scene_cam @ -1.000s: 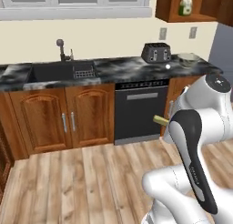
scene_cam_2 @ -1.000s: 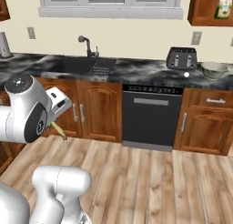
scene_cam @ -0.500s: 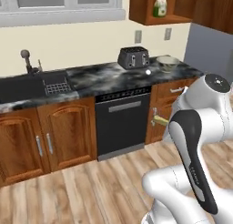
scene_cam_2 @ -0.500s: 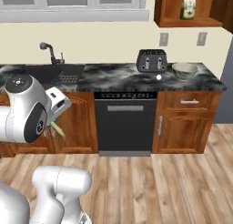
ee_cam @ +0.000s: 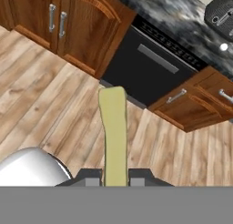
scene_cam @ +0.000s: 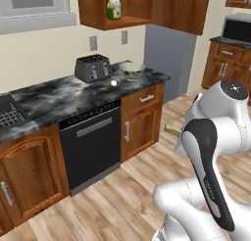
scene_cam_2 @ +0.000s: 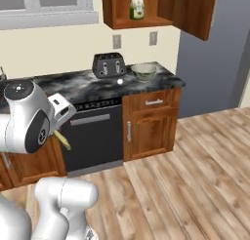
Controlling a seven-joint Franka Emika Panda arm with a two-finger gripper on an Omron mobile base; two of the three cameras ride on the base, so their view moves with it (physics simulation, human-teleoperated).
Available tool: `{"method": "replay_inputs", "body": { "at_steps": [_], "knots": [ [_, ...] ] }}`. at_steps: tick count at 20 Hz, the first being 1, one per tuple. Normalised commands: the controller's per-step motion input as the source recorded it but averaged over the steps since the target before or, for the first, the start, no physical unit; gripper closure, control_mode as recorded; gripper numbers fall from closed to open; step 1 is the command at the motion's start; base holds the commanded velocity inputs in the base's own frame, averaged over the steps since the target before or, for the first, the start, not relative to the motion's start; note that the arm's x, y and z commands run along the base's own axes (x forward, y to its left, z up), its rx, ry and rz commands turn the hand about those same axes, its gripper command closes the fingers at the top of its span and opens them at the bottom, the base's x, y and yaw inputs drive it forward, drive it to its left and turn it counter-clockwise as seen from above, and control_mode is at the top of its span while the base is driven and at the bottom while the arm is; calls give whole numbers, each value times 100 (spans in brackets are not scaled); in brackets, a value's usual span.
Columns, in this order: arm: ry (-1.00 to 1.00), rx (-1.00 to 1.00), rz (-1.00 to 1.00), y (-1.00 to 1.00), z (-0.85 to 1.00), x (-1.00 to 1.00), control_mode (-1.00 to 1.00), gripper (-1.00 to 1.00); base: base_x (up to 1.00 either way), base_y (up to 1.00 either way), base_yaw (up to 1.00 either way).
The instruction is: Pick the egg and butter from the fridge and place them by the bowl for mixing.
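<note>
The tool [ee_cam: 114, 178] is pinched tight on the butter [ee_cam: 113, 134], holding it above the wood floor, well apart from the egg [scene_cam_2: 120, 81] and bowl [scene_cam_2: 144, 70] on the counter [scene_cam_2: 93, 90].

- No text, brand, number or sign could be read anywhere.
- The carton [scene_cam: 113, 8] on the open shelf carried a green-and-cream print, too blurred to make out any lettering.
- The toaster [scene_cam_2: 109, 64] on the worktop [scene_cam_2: 93, 88] showed no legible mark.
</note>
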Motion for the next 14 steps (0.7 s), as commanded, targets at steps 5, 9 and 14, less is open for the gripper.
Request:
{"method": "replay_inputs", "body": {
  "at_steps": [5,9,14],
  "knots": [
    [0,0,0,0,0,0,100,100,79,0,-20],
    [0,0,0,0,0,0,100,100,94,-12,2],
    [0,0,0,0,0,0,100,100,87,-15,23]
  ]
}}
